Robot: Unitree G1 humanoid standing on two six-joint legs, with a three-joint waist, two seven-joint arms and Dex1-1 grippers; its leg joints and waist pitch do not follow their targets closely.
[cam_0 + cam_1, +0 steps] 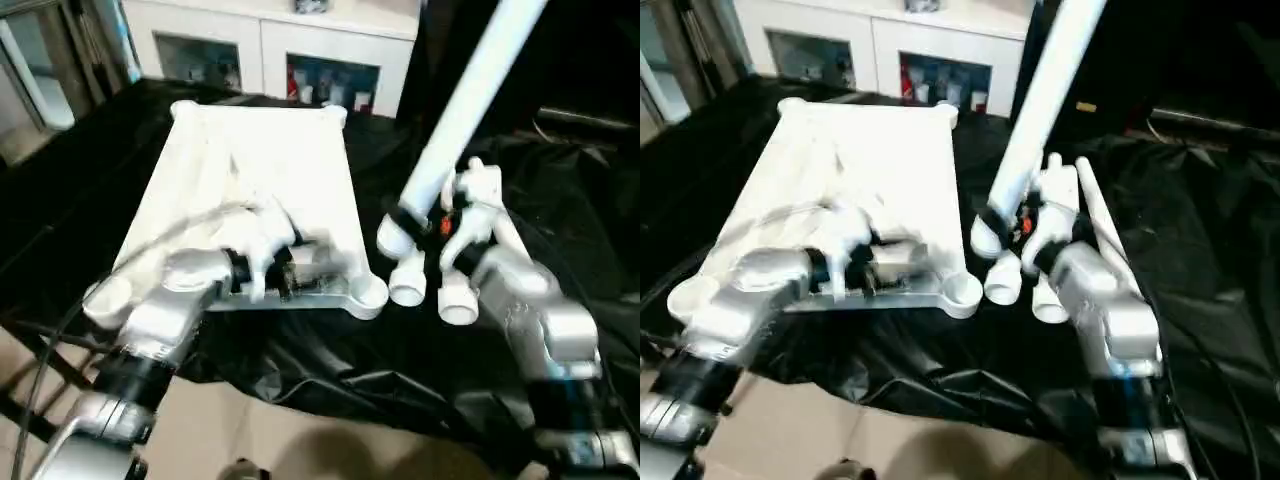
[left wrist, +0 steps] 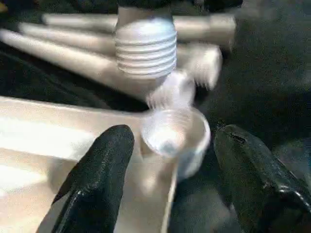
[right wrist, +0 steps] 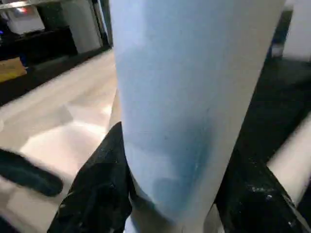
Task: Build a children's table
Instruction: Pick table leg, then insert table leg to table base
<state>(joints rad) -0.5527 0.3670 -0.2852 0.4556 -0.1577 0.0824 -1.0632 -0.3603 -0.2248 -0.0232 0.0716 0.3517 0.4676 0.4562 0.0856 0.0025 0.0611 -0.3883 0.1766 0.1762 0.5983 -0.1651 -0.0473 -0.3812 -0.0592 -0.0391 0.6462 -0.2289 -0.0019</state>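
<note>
The children's table top (image 1: 270, 160) lies underside up on a black cloth. Its near right corner socket (image 1: 368, 295) is an open round cup. My right gripper (image 1: 415, 222) is shut on a long white tube leg (image 1: 460, 110), which slants up and away. The leg's threaded lower end (image 2: 146, 48) hangs just above and beside that socket (image 2: 180, 136). In the right wrist view the black fingers (image 3: 97, 184) press both sides of the leg (image 3: 189, 97). My left gripper (image 2: 175, 133) is open, one finger over the top's edge and one past the socket, holding nothing.
Loose white legs (image 1: 458, 300) lie on the black cloth (image 1: 560, 200) right of the top, their ends by the held leg. A white cabinet with glass doors (image 1: 270, 50) stands behind. The cloth's near edge drops to a beige floor (image 1: 250, 430).
</note>
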